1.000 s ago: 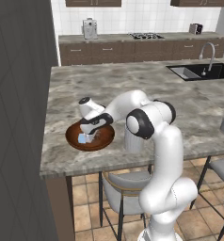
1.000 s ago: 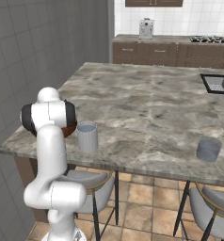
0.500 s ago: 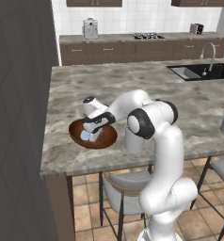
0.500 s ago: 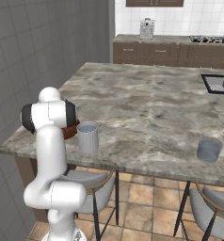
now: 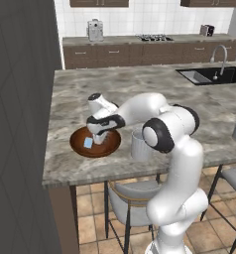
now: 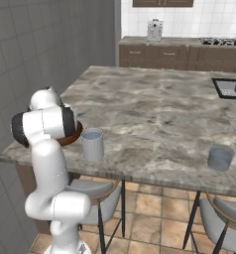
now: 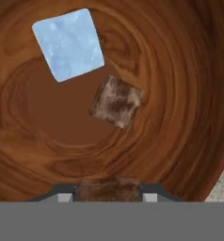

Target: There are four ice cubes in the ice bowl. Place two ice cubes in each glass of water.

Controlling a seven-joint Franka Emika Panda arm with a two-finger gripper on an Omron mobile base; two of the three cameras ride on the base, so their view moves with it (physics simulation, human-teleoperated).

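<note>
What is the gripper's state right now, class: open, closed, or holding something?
Gripper: closed on an ice cube, low inside the wooden bowl.

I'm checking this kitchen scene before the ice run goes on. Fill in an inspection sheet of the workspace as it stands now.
Surface: grey marbled island counter, with a sink at its far end.
Job's things: wooden ice bowl near the counter's front edge; one pale-blue ice cube lies in it beside a brownish cube. One glass stands by the bowl, the other glass far along the front edge.
Clutter: nothing seen.
Grippers: gripper low in the bowl; the jaws bracket a brownish block at their tips, grip unconfirmed.
Cables: nothing seen.
Surroundings: back cabinets, stovetop, stools under the counter.
</note>
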